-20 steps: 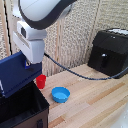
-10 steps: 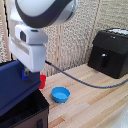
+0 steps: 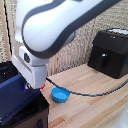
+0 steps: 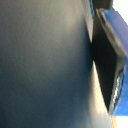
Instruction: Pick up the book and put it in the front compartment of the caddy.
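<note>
From my station the arm fills most of the exterior view, its white housing looming closest to the camera; below it the wrist block comes down toward the exterior view's left, and the gripper sits at the upper edge of the book; the fingers are closed on it. The book, dark navy, stands tilted over the caddy, its lower part down among the black walls at the exterior view's left edge; which compartment it is in I cannot make out. On the wrist view I get a blurred dark surface across nearly the whole picture with a blue edge at one side; too close to read. Just beside the caddy, on the wooden table, lies the light-blue bowl; a dark cable runs past it across the wood; farther back sits the glossy black appliance, against a woven wall.
</note>
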{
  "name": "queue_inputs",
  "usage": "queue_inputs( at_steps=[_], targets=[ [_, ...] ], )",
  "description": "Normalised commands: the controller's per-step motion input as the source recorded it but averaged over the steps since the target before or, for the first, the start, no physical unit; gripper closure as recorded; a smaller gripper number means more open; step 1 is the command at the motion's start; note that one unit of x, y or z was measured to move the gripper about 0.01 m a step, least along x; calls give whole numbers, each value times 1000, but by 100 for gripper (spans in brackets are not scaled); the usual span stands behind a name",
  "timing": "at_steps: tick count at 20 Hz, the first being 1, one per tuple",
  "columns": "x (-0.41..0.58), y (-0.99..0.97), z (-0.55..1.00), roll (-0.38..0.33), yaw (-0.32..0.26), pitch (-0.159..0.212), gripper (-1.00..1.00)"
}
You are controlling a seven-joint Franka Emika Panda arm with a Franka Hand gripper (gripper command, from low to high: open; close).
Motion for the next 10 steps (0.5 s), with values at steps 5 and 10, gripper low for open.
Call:
queue_inputs(
  at_steps=[5, 10],
  targets=[
    [159, 61, -4, 3, -174, -25, -100],
    [150, -117, 170, 41, -87, 65, -100]
  ],
)
